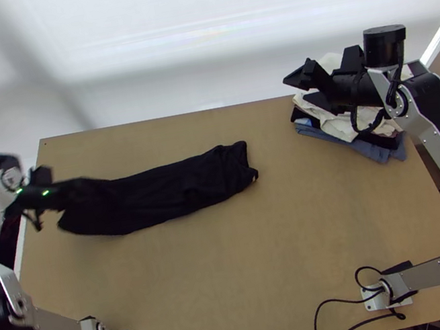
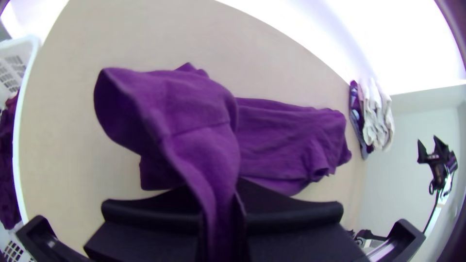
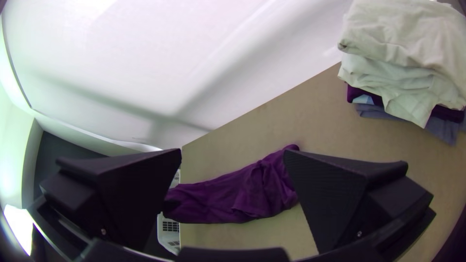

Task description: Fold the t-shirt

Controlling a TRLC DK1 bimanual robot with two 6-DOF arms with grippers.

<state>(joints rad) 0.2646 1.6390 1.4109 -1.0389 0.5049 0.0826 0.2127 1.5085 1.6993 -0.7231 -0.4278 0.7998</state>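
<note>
We see the dark t-shirt (image 1: 176,189) laid in a long, narrow strip across the surface (image 1: 237,264), its left end raised and clamped in the left pincer (image 1: 65,194). From above, our right pincer (image 1: 299,89) hangs with its fingers apart over the edge of the folded clothes stack (image 1: 332,123). Beyond the surface's left edge we have a white basket (image 2: 17,145) of dark clothes.

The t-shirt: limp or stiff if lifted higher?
Likely limp: the t-shirt bends in soft curves where the left gripper pinches it. Its wrinkled far end would probably trail at first, since it lies on the table, away from that grip.
</note>
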